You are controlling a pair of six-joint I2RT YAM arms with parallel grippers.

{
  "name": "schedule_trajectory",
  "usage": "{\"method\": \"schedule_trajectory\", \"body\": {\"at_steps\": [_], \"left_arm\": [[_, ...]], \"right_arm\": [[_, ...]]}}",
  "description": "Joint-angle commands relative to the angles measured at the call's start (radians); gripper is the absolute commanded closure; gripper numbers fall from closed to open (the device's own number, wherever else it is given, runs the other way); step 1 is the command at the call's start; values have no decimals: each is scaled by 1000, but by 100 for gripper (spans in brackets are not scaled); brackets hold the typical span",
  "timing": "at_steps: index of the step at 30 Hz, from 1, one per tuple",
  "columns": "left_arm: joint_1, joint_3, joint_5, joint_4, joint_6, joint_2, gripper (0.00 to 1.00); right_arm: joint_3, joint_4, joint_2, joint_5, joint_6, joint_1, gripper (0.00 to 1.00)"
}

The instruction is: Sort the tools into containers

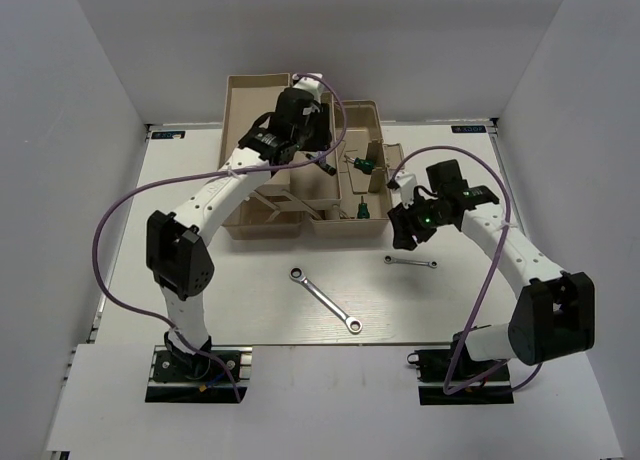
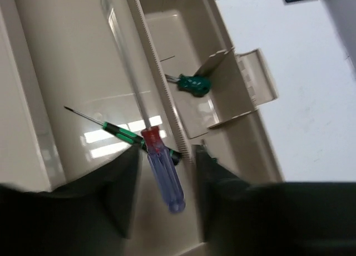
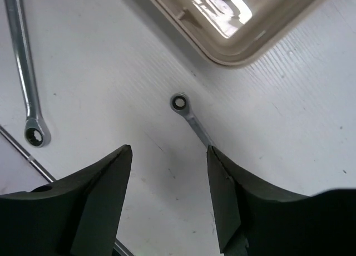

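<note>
Left wrist view has the left gripper (image 2: 166, 156) with jaws apart around (not touching) the blue screwdriver (image 2: 167, 183), which lies in a tray (image 2: 72, 72) across a green screwdriver (image 2: 125, 133), while the right gripper (image 3: 169, 156), also spread, hovers over the short wrench (image 3: 188, 112) on the table (image 3: 111, 55), the long wrench (image 3: 22, 61) nearby.

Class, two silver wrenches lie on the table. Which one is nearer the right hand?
The short wrench, lying right in front of the open right hand. The long wrench lies farther off, toward the left arm's side.
</note>
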Motion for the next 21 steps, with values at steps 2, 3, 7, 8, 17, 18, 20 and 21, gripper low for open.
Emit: {"method": "schedule_trajectory", "body": {"at_steps": [2, 3, 7, 8, 17, 18, 20, 21], "left_arm": [[6, 64, -7, -48, 20, 4, 32], [6, 73, -7, -48, 20, 4, 30], [-5, 128, -17, -62, 31, 4, 27], [-5, 128, -17, -71, 43, 4, 27], [-59, -94, 179, -209, 63, -288, 96], [-76, -182, 202, -209, 52, -324, 96], [-109, -272, 280, -220, 17, -429, 83], [-122, -338, 289, -234, 3, -456, 76]], "right_arm": [[-1, 2, -30, 13, -8, -27, 37], [-6, -10, -36, -13, -23, -30, 36], [-36, -47, -59, -159, -123, -20, 36], [-41, -45, -58, -161, -119, -20, 36], [-96, 39, 54, 54, -236, -27, 39], [-128, 57, 54, 80, -252, -27, 39], [-165, 125, 54, 120, -304, -30, 37], [-173, 131, 68, 147, -313, -30, 36]]}}
